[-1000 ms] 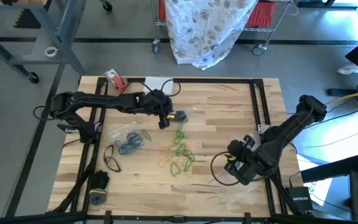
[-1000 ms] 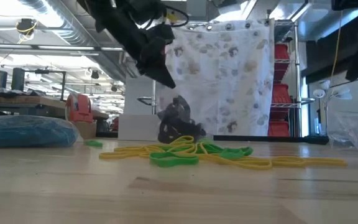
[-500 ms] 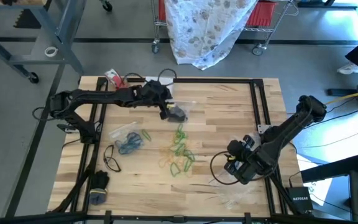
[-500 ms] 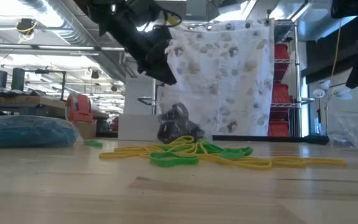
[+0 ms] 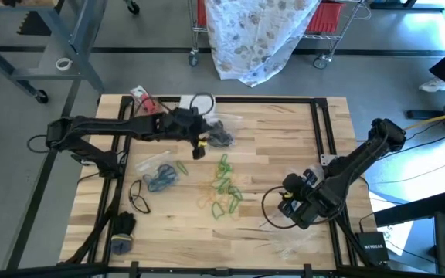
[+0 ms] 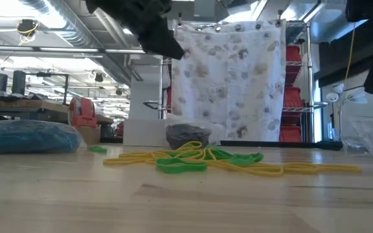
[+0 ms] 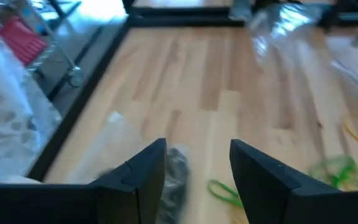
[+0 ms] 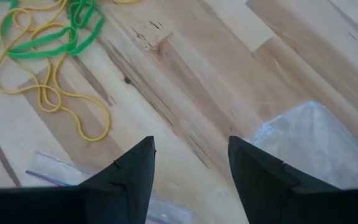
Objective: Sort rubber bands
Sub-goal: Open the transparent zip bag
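Above the table's far left part, the left gripper [image 5: 200, 147] is hovering with its jaws partly open and nothing between them
Beside it, a dark bundle of rubber bands [image 5: 221, 138] is lying in a clear bag, free of the fingers [image 7: 143, 177]; green and yellow rubber bands [image 5: 222, 189] are sprawling mid-table, blue ones [image 5: 161, 178] in a bag to the left. Near the table's right edge the right gripper [image 5: 287, 205] is waiting, fingers parted over bare wood and gripping nothing
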Robot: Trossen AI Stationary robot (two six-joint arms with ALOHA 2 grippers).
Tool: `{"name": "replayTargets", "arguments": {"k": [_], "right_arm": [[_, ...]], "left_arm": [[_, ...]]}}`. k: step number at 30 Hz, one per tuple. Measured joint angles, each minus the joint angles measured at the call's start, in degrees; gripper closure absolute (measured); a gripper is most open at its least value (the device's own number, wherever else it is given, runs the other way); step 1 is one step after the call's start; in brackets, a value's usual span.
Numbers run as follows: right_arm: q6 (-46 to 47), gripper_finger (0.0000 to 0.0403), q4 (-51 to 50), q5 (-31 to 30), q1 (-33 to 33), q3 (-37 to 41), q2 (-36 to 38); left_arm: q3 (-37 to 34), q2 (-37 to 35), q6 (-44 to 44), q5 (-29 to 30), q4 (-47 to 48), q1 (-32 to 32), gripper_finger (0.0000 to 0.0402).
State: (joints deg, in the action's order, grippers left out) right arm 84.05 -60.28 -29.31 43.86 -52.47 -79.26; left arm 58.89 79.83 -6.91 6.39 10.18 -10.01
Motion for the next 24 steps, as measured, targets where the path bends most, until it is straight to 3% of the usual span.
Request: {"name": "replayTargets", "arguments": {"k": [6, 15, 19, 24], "right_arm": [[8.3, 0.0207, -4.5, 3.5, 0.0, 1.1, 0.0], [19.6, 0.0207, -3.9, 13.2, 0.0, 9.5, 0.0], [20.2, 0.0207, -2.6, 14.1, -0.6, 12.3, 0.0], [15.6, 0.0207, 6.9, 14.4, -2.9, 16.6, 0.0]], "left_arm": [[-6.7, 0.1, 3.3, 0.1, -5.5, 3.8, 0.0231], [-13.1, 0.3, 5.3, 0.0, -11.8, 9.6, 0.0231], [-14.3, 0.7, 7.6, 0.0, -11.9, 10.9, 0.0231], [-15.8, 0.8, 8.6, 0.0, -14.2, 11.9, 0.0231]]}}
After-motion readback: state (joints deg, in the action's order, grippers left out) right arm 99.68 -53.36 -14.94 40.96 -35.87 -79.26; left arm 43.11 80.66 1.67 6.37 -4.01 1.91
